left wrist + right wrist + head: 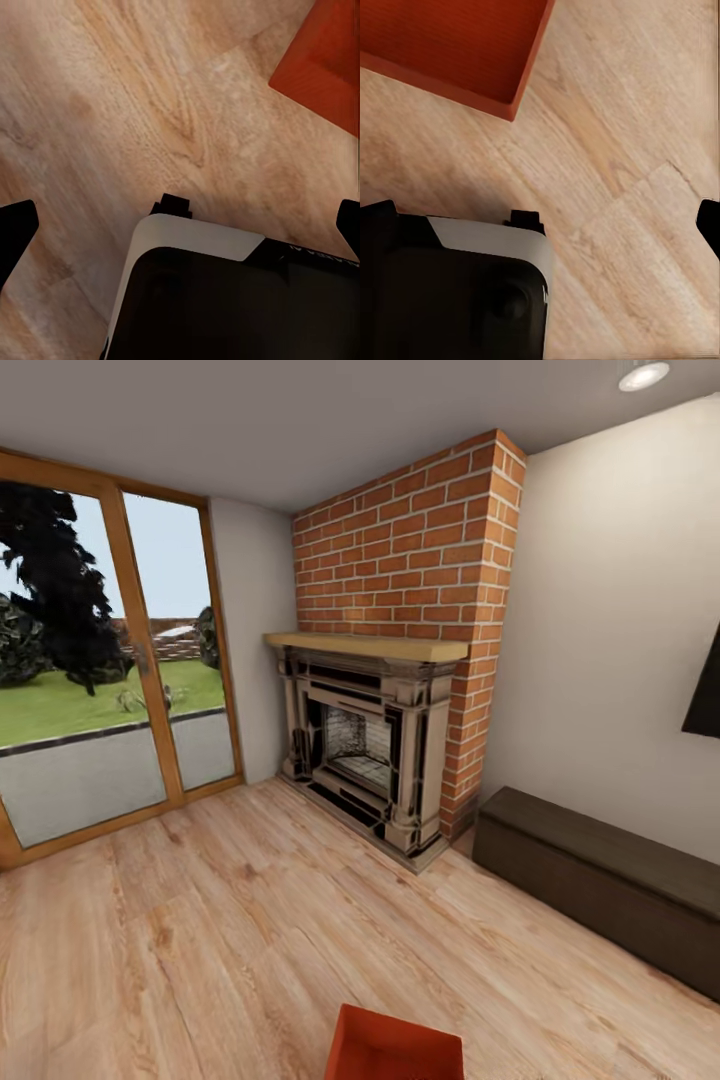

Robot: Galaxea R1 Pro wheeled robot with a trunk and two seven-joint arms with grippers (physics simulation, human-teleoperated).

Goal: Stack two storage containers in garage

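Note:
An orange-red storage container (395, 1048) stands on the light wood-plank floor of the living room, cut off by the lower edge of the head view. One of its corners shows in the left wrist view (324, 61), and a ribbed inside with a thin wall shows in the right wrist view (454, 43). Whether these are one tub or two, I cannot tell. My left gripper (180, 225) hangs open above the floor, its dark fingertips (15, 231) far apart. My right gripper (544, 221) is likewise open with nothing between its fingers.
A red-brick fireplace (385, 760) with a beige and black surround stands ahead. A long low dark-brown bench (600, 885) runs along the right wall under a black TV (706, 695). Glass doors (100, 680) are at the left. The robot's black and white base (225, 300) shows below both wrists.

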